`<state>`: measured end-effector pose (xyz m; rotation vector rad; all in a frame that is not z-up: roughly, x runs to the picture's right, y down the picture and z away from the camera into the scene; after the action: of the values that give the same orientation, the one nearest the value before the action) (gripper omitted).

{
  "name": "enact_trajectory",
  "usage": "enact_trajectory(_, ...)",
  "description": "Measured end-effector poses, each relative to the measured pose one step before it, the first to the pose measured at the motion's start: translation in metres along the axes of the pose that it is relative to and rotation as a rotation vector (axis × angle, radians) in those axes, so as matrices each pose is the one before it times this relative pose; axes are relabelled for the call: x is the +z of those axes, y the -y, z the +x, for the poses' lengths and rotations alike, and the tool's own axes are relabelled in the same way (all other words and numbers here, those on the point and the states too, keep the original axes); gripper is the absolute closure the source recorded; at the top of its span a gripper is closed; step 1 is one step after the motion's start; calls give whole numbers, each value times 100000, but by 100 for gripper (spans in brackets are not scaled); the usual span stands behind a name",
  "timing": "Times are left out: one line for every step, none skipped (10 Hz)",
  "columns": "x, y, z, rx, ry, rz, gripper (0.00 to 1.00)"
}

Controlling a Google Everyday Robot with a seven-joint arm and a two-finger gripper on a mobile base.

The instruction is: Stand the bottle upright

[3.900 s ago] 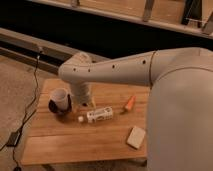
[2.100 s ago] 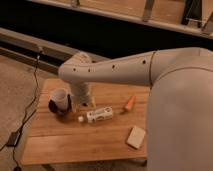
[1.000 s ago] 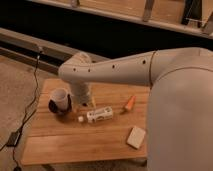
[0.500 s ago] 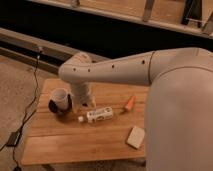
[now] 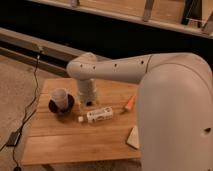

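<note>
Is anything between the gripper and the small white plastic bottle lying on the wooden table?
Nothing visible. The gripper hangs close behind the bottle; the white mug on its dark saucer stands off to the side.

Wooden table [image 5: 65, 145], speckled floor [image 5: 15, 85], dark back wall [image 5: 110, 37]

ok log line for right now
bottle: lying on its side on table | pincer: open, empty, just behind bottle, beside mug | upright: not yet
</note>
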<state>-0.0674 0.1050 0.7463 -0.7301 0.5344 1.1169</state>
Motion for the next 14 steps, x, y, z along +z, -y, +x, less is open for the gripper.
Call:
enact_trajectory(376,1227,-625,-5557,-992,1372,35)
enact_trajectory(275,1056,-345,-4265,-761,1760,35)
enact_trajectory(248,1088,-324,-4870,-631,2672,35)
enact_trajectory(216,1187,-496,-11072,-847,5773,35)
enact_trajectory(161,594,-260,-9609,-741,5124,35)
enact_trajectory(54,331,-11,-6457,-368,3313,35)
enact_trajectory(107,423,122,-11423,-238,5844,35)
enact_trajectory(21,64,73,-4725,166,2061,35)
enact_trajectory(46,-80,158,-6347,629,2207,35)
enact_trajectory(285,-306,610,-7105,591,1341,35)
enact_trajectory(272,-310,729,-4803,252,214,35)
enact_trajectory(322,-405,790,-4407,150,-326,35)
enact_trajectory(316,-309,614,-3494,50,-196,35)
enact_trajectory(535,-304,906,-5179,-315,100,35)
